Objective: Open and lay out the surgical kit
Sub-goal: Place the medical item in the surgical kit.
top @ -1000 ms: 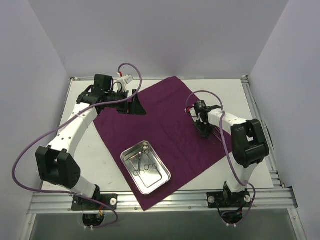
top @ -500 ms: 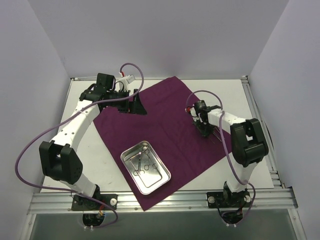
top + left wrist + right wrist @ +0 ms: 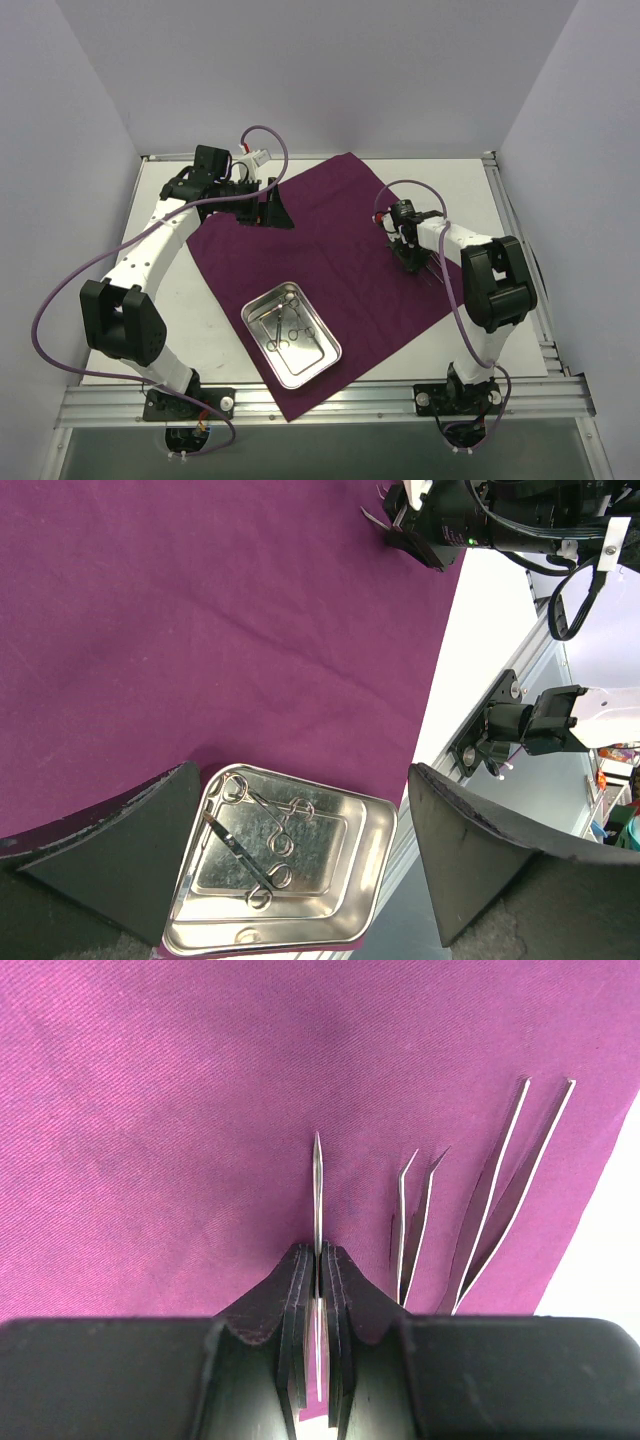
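Observation:
The dark purple cloth point(image 3: 340, 230) lies spread flat on the white table. On its near part rests the steel tray point(image 3: 312, 364), with ring-handled instruments point(image 3: 285, 325) inside it. My left gripper point(image 3: 268, 210) hovers open over the cloth's far left part. In its wrist view the tray point(image 3: 385, 825) and the instruments point(image 3: 255, 835) show between the wide-spread fingers point(image 3: 480, 870). My right gripper point(image 3: 318, 1260) is low over the cloth point(image 3: 150, 1110) and shut on a thin pointed metal instrument point(image 3: 317, 1190). Two tweezers point(image 3: 415, 1220) point(image 3: 510, 1180) lie on the cloth just to its right.
Bare white table point(image 3: 200, 310) shows left of the cloth and along its right edge point(image 3: 500, 210). An aluminium rail point(image 3: 330, 400) runs along the near edge by both arm bases. White walls close in the back and sides. Purple cables loop off both arms.
The left arm's elbow has swung a little toward the far side, and its open gripper has barely shifted. The right gripper stays where it was, shut on the instrument.

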